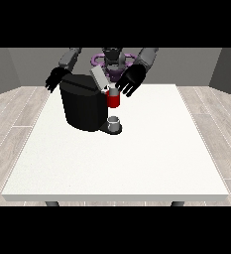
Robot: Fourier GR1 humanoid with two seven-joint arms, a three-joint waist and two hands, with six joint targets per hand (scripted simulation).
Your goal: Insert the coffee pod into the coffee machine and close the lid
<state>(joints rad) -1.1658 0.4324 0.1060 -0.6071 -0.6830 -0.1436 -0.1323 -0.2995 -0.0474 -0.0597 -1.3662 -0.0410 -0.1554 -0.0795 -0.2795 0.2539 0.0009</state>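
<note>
We are seeing black coffee machine (pixel 82 106) sitting on white surface (pixel 137 158), lid (pixel 99 77) tilted up for loading. Robot hand at view's right (pixel 131 80), fingers spread, hovering beside lid. Robot hand at view's left (pixel 55 79) spread behind machine. Grey cup (pixel 115 121) sitting on machine's base.

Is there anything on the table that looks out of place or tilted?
The grey lid on the coffee machine stands up at a slant, not closed. Otherwise, nothing stands out.
</note>
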